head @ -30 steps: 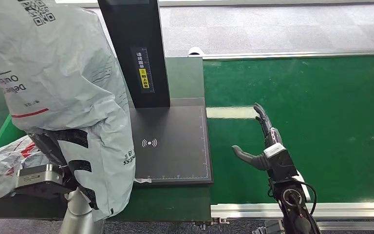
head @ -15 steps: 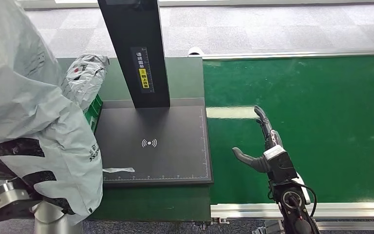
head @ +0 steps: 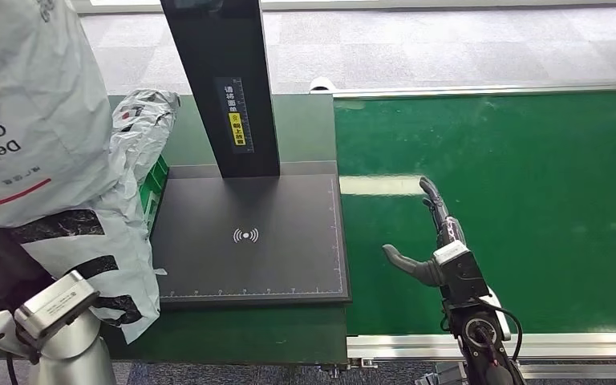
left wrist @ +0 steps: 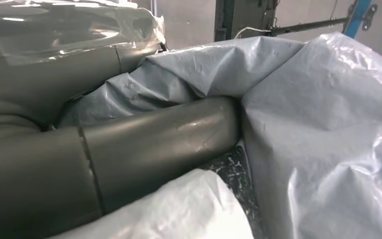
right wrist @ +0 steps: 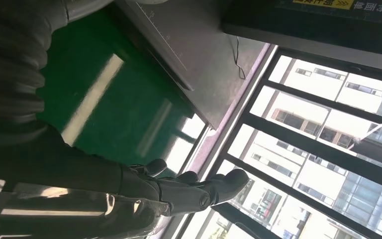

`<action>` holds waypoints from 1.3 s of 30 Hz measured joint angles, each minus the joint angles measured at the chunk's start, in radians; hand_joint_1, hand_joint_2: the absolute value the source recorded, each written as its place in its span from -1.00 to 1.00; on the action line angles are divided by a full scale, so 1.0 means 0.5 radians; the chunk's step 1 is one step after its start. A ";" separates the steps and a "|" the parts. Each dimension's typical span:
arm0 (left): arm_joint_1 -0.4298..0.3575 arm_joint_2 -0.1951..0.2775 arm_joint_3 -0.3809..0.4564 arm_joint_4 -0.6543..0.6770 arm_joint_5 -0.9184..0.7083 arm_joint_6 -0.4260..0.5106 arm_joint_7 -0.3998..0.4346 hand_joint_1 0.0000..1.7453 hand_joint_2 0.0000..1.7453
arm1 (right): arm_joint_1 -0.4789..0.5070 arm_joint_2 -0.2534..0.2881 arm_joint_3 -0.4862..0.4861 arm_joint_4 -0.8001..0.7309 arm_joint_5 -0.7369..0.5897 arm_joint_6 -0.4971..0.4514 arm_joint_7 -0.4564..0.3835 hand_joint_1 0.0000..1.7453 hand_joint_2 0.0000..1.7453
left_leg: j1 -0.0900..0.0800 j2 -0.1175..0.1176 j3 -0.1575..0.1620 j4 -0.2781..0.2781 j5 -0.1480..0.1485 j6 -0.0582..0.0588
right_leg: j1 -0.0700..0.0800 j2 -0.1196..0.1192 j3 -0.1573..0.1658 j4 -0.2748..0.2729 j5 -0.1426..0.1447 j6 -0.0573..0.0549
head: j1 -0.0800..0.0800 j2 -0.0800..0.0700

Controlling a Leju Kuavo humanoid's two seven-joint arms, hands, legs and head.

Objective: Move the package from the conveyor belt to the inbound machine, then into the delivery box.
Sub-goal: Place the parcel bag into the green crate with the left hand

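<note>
Package [head: 40,136], a big grey plastic mailer with black bands and red and black print, fills the upper left of the head view, held up off the surfaces past the left edge of the black scanner plate [head: 249,241]. Its lower flap hangs just beside that plate's left edge. Under it a silver arm with a grey wrist block [head: 52,309] comes in, but the left hand itself is hidden behind the bag there. A second crumpled grey bag [head: 140,120] lies behind, beside a green crate rim [head: 156,176]. A black post [head: 224,80] with a yellow label stands at the back edge of the plate. To the right, the right hand [head: 429,241] hangs over the green conveyor belt [head: 529,200] near its left edge, fingers straight and spread, thumb out to the side, holding nothing.

From the left wrist, the left hand [left wrist: 104,164] is seen close: a thick grey thumb lies pressed against the package [left wrist: 328,139], with plastic folded above and below it, so the hand grips the bag.

From the right wrist, the right hand [right wrist: 179,191] has dark fingers stretched out and empty, with the belt [right wrist: 114,99], the plate's edge [right wrist: 189,55] and large windows [right wrist: 318,149] beyond.
</note>
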 joint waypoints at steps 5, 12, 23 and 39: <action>-0.010 -0.007 0.136 0.249 -0.162 -0.002 0.000 1.00 0.00 | 0.046 0.007 -0.024 -0.049 0.088 0.054 0.001 -1.00 1.00 | 0.000 0.000 0.000 0.000 0.000 0.000 | 0.000 0.000 0.001 0.000 0.000 0.000 | 0.000 0.000; -0.016 -0.018 0.229 0.528 -0.458 -0.002 0.295 1.00 1.00 | 0.094 0.016 -0.060 -0.104 0.110 0.072 0.031 -1.00 1.00 | 0.000 0.001 0.000 0.000 0.000 0.000 | 0.000 0.001 0.000 0.000 0.000 0.000 | 0.000 0.000; -0.016 0.007 0.244 0.603 -0.934 0.000 0.714 0.95 -1.00 | 0.125 0.031 -0.075 -0.165 0.129 0.094 0.057 -1.00 1.00 | 0.000 0.001 -0.001 0.000 -0.001 0.000 | 0.000 0.001 -0.001 0.000 0.000 0.000 | 0.001 0.000; -0.120 0.231 0.291 0.304 -1.000 0.000 0.255 1.00 -1.00 | 0.123 0.033 -0.086 -0.172 0.128 0.127 0.062 -1.00 1.00 | 0.000 0.001 -0.001 0.000 -0.001 -0.001 | 0.000 0.001 0.000 0.000 0.000 0.000 | 0.000 0.000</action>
